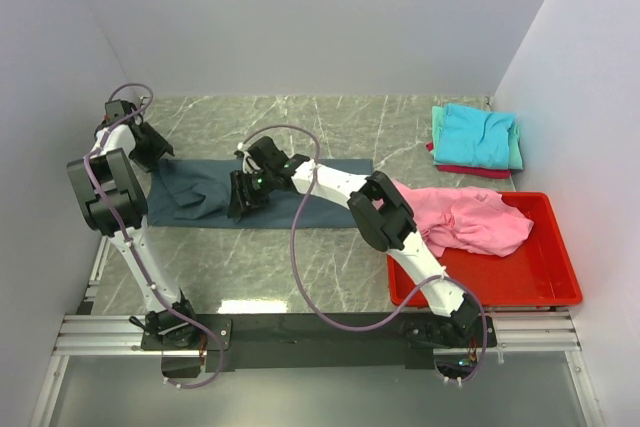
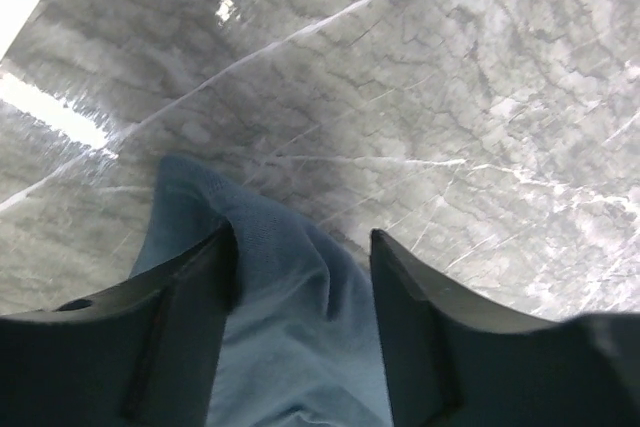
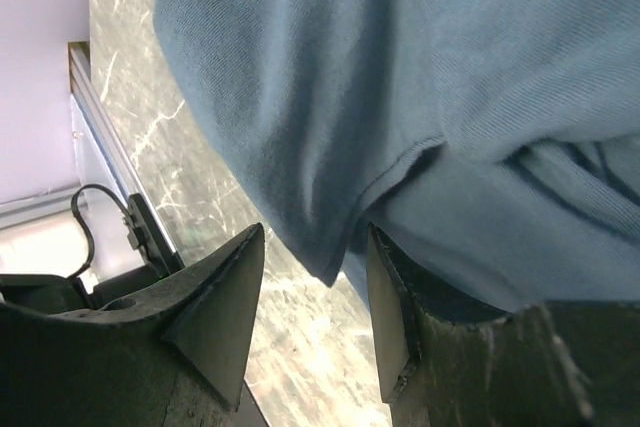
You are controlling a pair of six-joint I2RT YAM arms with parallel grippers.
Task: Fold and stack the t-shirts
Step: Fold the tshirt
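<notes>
Now both arms are down on the slate tee (image 1: 195, 202), which lies folded into a long, partly rumpled strip on the bench (image 1: 300, 267) left of centre. The left gripper (image 2: 300, 237) straddles a raised ridge of cloth at the far-left corner, jaws half-wide with fabric filling the gap, though whether they have bitten I cannot tell. Over in the middle the right gripper (image 3: 313, 232) stands part-open, a hem drooping unpinched between its jaws; two holds set apart, I'd judge, to carry one side over in a fold, while the pink tee (image 1: 470, 222) lies in the red bin (image 1: 540, 277).
</notes>
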